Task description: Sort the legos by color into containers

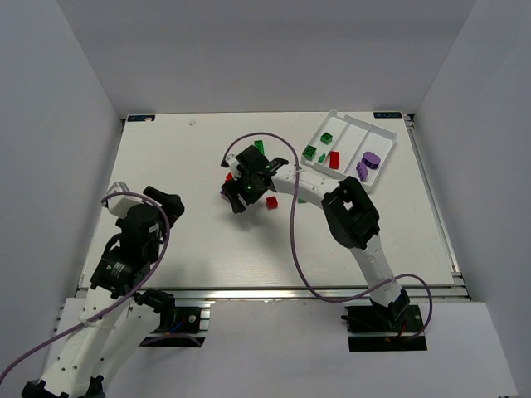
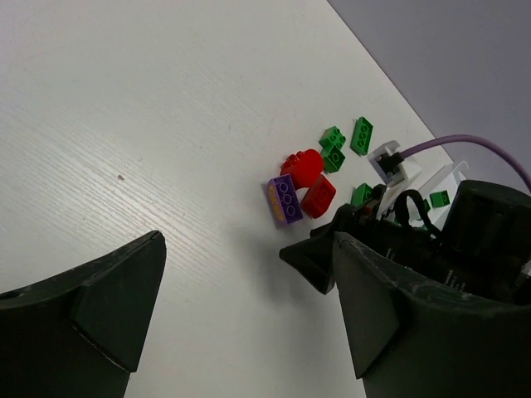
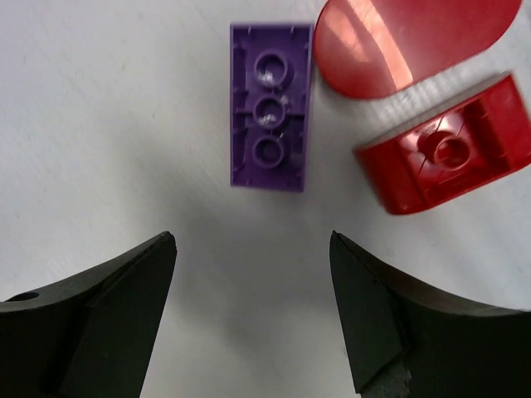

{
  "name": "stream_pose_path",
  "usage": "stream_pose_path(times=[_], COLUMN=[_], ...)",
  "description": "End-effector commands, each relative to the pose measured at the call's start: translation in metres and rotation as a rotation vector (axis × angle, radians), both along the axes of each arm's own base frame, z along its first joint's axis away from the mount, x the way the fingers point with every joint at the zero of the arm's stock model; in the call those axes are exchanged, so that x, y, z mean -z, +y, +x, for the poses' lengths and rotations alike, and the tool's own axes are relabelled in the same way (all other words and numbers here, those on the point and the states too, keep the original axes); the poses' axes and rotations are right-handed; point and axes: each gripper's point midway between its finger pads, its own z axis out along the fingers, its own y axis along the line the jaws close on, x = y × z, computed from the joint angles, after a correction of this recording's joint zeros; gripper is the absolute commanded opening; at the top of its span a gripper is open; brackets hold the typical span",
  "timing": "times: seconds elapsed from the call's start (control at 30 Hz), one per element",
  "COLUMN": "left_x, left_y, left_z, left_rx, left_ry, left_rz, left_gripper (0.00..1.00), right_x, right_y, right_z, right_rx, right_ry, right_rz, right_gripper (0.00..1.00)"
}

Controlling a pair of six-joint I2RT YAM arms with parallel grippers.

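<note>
Top external view: white bench (image 1: 182, 157), two arms. Right arm reaches to frame centre; left arm sits folded at lower left, well apart from everything.

White tray (image 1: 365, 123) at upper right, three compartments. It looks part filled: green bricks (image 1: 327, 138) in the leftmost lane, one red brick (image 1: 334, 159) in the middle, purple pieces (image 1: 371, 159) in the rightmost.

Right claw (image 3: 253, 265) is spread wide, nothing in it, hanging over the loose pile. Left claw (image 2: 249, 282) is also wide and empty, pointed at the same pile from a distance.

Loose pile at bench centre. In the right wrist view the purple brick (image 3: 270, 104) lies flat, hollow underside up, at upper centre of frame, beyond the fingertips and not yet between them. Red round piece (image 3: 415, 41) and red curved brick (image 3: 448, 157) sit just beside it on the frame's right. Loose green bricks (image 2: 334, 156) lie behind them in the left wrist view.

Step, as I judge it: lining up a pick on the purple brick. The next move needs the claw brought forward and down so the fingers straddle the brick. The right finger must slip into the tight gap beside the reds without knocking them. Then close, lift and carry to the purple lane.
</note>
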Motion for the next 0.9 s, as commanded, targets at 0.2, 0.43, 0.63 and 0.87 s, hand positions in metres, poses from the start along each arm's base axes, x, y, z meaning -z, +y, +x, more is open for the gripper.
stream_pose_path(times=[0.2,0.43,0.63,0.87], left_x=[0.007,0.008,0.011,0.022], left_y=[0.008,0.01,0.011,0.005], left_z=[-0.01,-0.015,-0.015,-0.008], left_rx=[-0.039,-0.049,-0.059,-0.049], left_ry=[0.044,0.05,0.053,0.047], left_rz=[-0.002,-0.018,-0.019,-0.034], left_gripper=[0.91,0.92,0.92,0.92], right_x=[0.009,0.022,0.029,0.015], right_y=[0.033,0.048,0.052,0.035], right_z=[0.025,0.043,0.038,0.011], right_rx=[0.018,-0.011,-0.061,-0.148], right_ry=[-0.078,-0.187,-0.22,-0.2], right_rz=[0.032,0.015,-0.008,-0.004], right_gripper=[0.79,0.74,0.53,0.17])
